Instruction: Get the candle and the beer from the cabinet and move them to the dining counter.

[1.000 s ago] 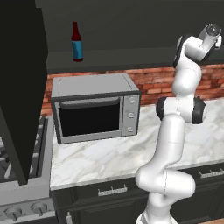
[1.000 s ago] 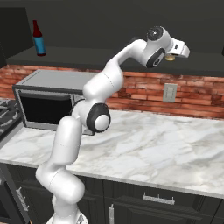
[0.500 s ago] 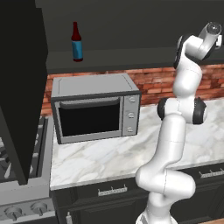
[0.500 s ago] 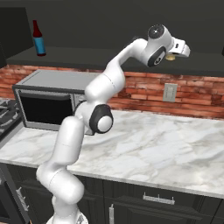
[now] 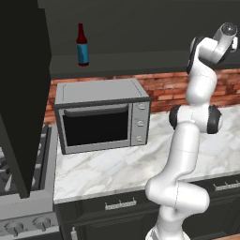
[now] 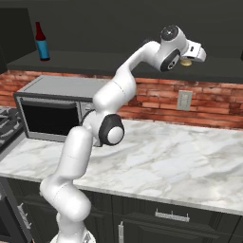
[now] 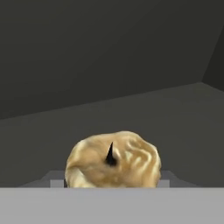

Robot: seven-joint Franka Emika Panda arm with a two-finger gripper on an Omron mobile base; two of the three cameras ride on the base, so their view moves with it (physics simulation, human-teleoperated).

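Note:
The candle (image 7: 113, 164), a squat tan-yellow lump with a dark wick, sits on the dark shelf of the cabinet (image 5: 140, 58) and lies low in the hand view. My gripper (image 7: 113, 183) is around it, a grey fingertip (image 7: 57, 181) pressed against each side. From the right base view, the gripper (image 6: 189, 59) reaches into the cabinet at the right, with the candle (image 6: 187, 61) just under the hand. The beer (image 5: 83, 45), a dark bottle with a blue label, stands upright far to the left on the same shelf (image 6: 42, 42). The dining counter is out of view.
A silver toaster oven (image 5: 101, 117) stands on the marble worktop (image 6: 180, 161) under the shelf, against a red brick wall. The open black cabinet door (image 5: 23, 93) hangs at the left above a stove (image 5: 28, 225). A wall outlet (image 6: 184, 99) sits below the hand.
The gripper's fingers have come in from wide open onto the candle's sides. The arm has hardly moved, and the beer has stayed put.

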